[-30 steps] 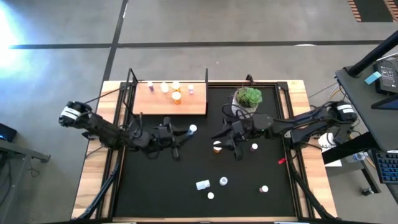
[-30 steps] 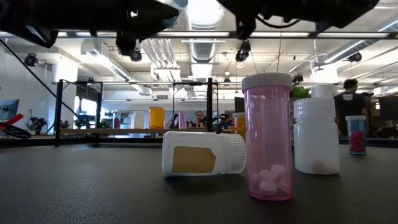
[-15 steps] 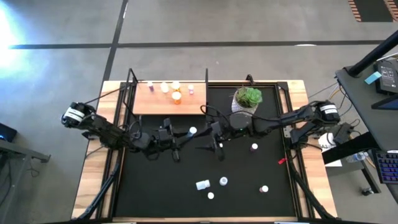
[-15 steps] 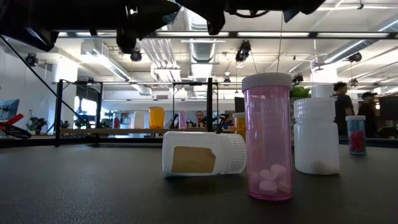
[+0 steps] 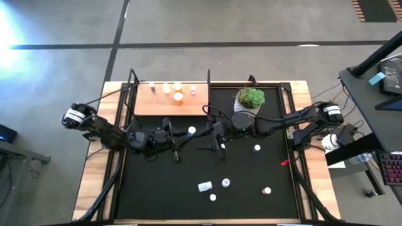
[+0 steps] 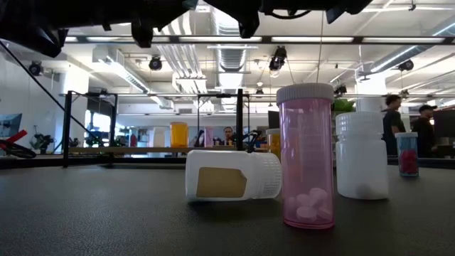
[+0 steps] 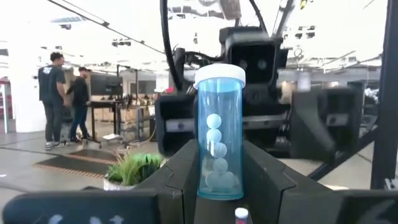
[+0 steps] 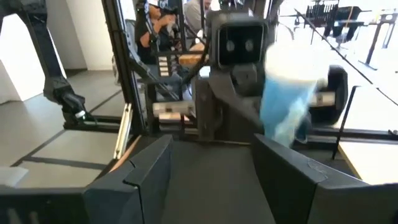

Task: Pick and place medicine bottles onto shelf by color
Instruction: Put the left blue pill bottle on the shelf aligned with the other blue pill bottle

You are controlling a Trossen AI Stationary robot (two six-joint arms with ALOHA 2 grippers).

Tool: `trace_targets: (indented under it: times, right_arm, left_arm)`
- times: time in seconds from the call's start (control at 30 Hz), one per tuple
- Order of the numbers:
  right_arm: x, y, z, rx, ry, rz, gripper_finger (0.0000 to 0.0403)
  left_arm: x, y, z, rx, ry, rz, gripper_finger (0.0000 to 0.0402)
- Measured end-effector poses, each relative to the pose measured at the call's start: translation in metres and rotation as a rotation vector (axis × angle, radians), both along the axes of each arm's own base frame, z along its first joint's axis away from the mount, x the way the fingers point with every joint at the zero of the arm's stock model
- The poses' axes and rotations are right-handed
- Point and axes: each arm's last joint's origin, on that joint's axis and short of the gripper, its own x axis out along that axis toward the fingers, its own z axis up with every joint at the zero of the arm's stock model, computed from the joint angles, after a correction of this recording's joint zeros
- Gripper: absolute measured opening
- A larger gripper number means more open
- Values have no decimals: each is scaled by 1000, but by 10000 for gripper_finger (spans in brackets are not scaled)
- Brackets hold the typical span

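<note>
1. High view. The left claw [image 5: 184,134] hangs over the middle of the black-matted desk [image 5: 157,188], clamped on a small see-through blue bottle with a white cap [image 5: 191,130]. The right claw [image 5: 212,143] was beside an orange bottle a second ago. It has since swung across to face the left claw closely, and its jaws have spread wider. The flat light-wood shelf with thin black posts [image 5: 157,105] lies at the far left of the mat and carries five small bottles. Several loose white-capped bottles [image 5: 225,183] stand on the near part of the mat. The white pot with a green plant [image 5: 250,99] is behind the right arm.

2. Low view. A pink see-through bottle [image 6: 307,156] stands beside a white bottle lying on its side [image 6: 231,174] and an upright white bottle [image 6: 362,156], none of them touched. Both arms cross overhead as dark shapes, and neither claw can be made out here.

3. Left wrist view. The blue bottle stands upright between the left fingers [image 7: 168,177], with white pills stacked inside. The right arm's wrist housing [image 7: 252,59] looks straight back at it.

4. Right wrist view. The right fingers [image 8: 149,168] stand well apart with nothing between them. The held blue bottle is ahead, not yet inside the gap.

5. Reading. The change suggests a hand-over of the blue bottle is being set up. The bottle is not yet on the shelf.
</note>
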Motion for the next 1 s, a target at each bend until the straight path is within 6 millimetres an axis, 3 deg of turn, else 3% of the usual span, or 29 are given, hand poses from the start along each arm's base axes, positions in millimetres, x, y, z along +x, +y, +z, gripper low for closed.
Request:
trace_targets:
  times: [0.23, 1.0]
  right_arm:
    - [-9, -1, 12, -20, -36, -23, 210]
    - [-3, -2, 15, -24, -133, -60, 210]
  left_arm:
    - [0, -1, 1, 16, -6, -38, 82]
    - [1, -3, 2, 34, -33, -99, 82]
